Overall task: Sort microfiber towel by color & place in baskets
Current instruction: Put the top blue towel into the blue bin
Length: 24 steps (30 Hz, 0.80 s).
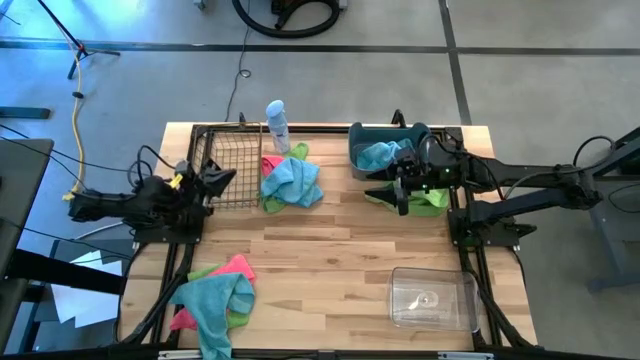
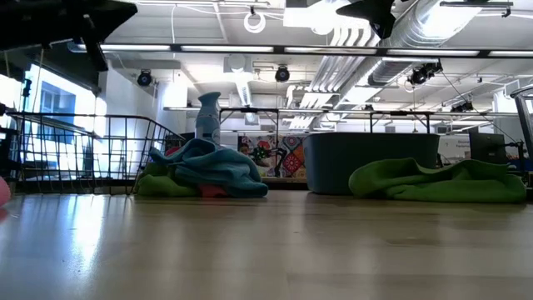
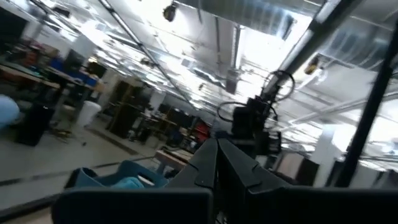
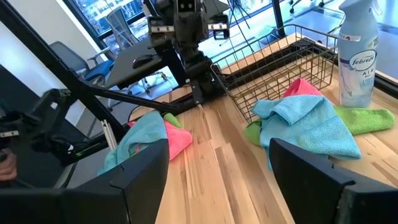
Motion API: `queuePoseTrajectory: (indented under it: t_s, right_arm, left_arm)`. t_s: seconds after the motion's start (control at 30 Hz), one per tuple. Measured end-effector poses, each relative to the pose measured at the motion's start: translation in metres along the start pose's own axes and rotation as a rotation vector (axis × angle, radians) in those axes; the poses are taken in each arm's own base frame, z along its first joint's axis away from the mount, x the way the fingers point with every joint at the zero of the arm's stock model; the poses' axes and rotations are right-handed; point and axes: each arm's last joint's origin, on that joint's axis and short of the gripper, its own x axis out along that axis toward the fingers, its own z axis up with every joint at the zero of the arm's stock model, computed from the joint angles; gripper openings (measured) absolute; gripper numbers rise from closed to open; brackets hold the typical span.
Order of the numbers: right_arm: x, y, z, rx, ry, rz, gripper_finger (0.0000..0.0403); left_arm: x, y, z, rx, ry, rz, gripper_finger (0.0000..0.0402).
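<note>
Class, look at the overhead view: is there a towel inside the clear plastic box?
No, the clear plastic box holds no towel; only the wooden table shows through it.

spray bottle (image 1: 277, 124) upright beside wire basket

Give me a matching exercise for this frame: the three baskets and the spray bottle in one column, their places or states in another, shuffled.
1. wire basket
2. grey-blue tub
3. clear box
4. spray bottle

a. near the table's front edge on the right, no towel in it
b. holds a teal towel
c. upright at the table's far edge
d. by the left end effector, no towel in it

Pairs: 1-d, 2-b, 3-a, 4-c
</note>
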Motion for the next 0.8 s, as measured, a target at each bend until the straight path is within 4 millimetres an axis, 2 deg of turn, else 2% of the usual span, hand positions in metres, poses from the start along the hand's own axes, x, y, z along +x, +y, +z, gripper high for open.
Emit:
queuePoseTrajectory:
  t_s: [0.13,0.3,0.47,0.53,0.63,0.8]
  right_arm:
    - [0.0,0.0,0.0,-0.021,0.0,0.0,0.0272]
    - [0.0,0.0,0.0,-0.024,0.0,0.0,0.0272]
    - [0.0,0.0,0.0,-0.057,0.001,0.003,0.0272]
    - [-0.001,0.0,0.0,-0.07,0.0,0.005,0.0272]
    - [-0.004,0.001,0.001,-0.074,-0.007,0.008,0.0272]
    - [-0.013,0.003,0.004,-0.076,-0.031,0.018,0.0272]
  left_arm:
    - [0.022,-0.013,0.022,0.11,0.033,0.084,0.0012]
    - [0.059,-0.034,0.049,0.339,0.191,0.154,0.0046]
    - [0.097,-0.044,0.062,0.487,0.318,0.233,0.008]
    - [0.109,-0.043,0.063,0.508,0.354,0.261,0.009]
    - [0.127,-0.042,0.068,0.441,0.408,0.342,0.0104]
    - [0.155,-0.033,0.073,0.356,0.628,0.469,0.0134]
